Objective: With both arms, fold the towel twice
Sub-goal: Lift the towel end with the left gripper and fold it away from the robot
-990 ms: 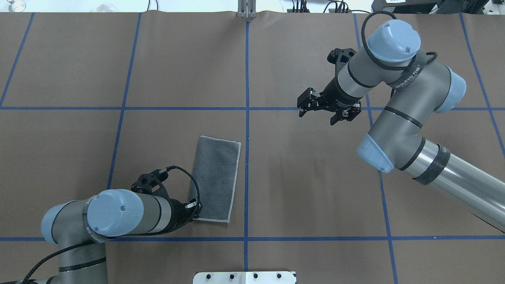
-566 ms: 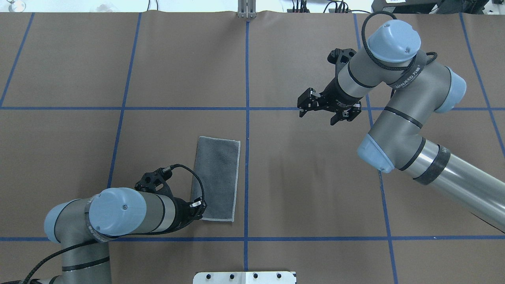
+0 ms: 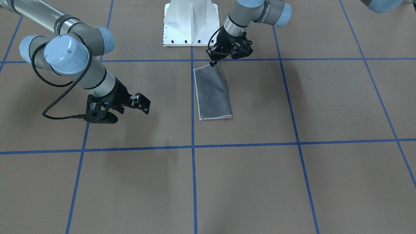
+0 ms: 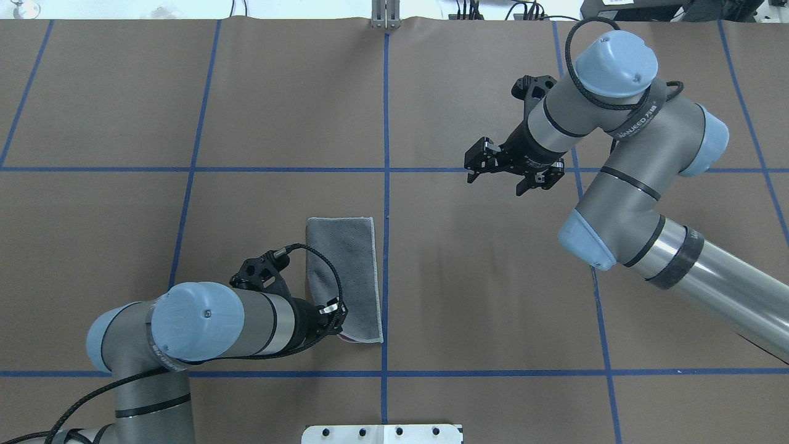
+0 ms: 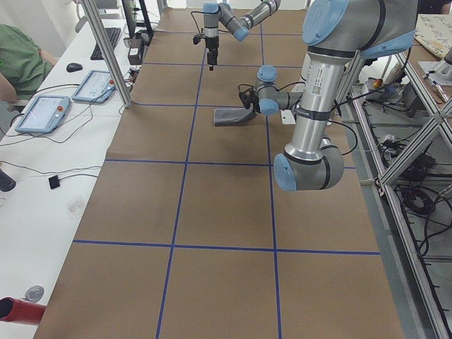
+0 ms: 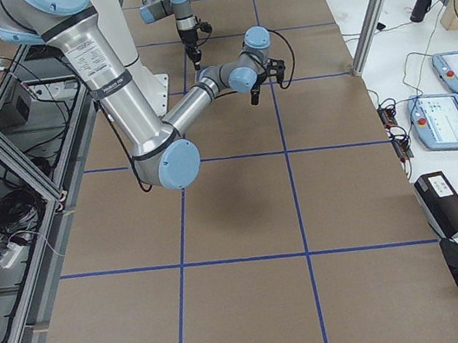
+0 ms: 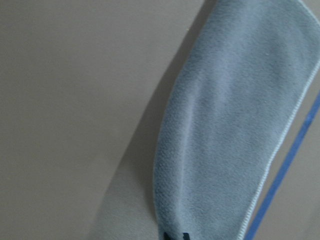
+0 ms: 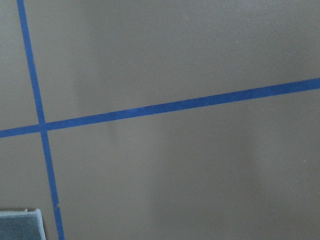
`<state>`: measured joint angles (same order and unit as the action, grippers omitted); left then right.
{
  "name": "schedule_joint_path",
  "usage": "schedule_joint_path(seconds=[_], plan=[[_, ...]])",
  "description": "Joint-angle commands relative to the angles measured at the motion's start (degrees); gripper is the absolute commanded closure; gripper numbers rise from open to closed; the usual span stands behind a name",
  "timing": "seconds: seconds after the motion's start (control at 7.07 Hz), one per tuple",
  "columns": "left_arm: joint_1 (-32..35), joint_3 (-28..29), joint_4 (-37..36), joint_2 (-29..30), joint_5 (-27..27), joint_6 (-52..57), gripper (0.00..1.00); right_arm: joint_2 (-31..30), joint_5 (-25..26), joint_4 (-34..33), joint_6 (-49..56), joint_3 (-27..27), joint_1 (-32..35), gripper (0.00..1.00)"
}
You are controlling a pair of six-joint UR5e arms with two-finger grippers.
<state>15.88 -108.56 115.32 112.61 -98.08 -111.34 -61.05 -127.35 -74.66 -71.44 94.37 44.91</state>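
The towel (image 4: 348, 265) lies folded into a narrow strip, dark grey face up, just left of the blue centre line; it also shows in the front view (image 3: 213, 92) and the left wrist view (image 7: 240, 125). A thin pink edge shows at its far end in the front view. My left gripper (image 4: 335, 316) is shut on the towel's near corner, which is raised a little off the table (image 3: 213, 62). My right gripper (image 4: 500, 179) is open and empty, hovering far off to the right of the towel (image 3: 135, 107). The right wrist view catches only a towel corner (image 8: 20, 225).
The brown table cover (image 4: 493, 277) carries a grid of blue tape lines (image 4: 386, 123). The white bolted pedestal (image 4: 382, 433) stands at the near edge, close behind the towel (image 3: 188, 22). Tablets and cables lie on a side bench (image 5: 46, 109).
My left gripper has moved right toward the centre line with the towel's near corner, swinging the strip's near end closer to the line. The right arm has not moved.
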Motion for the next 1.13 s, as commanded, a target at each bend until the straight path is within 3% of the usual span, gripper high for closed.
schedule_joint_path(seconds=[0.0,0.57,0.99], plan=[[2.12,0.53,0.0,2.25,-0.01,0.07,1.0,-0.03,0.0,0.04,0.08,-0.06,0.0,0.0],[10.02,8.5,1.66,7.61,-0.44,0.33,1.0,0.06,0.0,0.04,0.16,-0.15,0.0,0.0],[11.89,12.84,5.62,6.75,-0.44,-0.01,1.0,0.32,0.0,0.04,0.16,-0.15,0.0,0.0]])
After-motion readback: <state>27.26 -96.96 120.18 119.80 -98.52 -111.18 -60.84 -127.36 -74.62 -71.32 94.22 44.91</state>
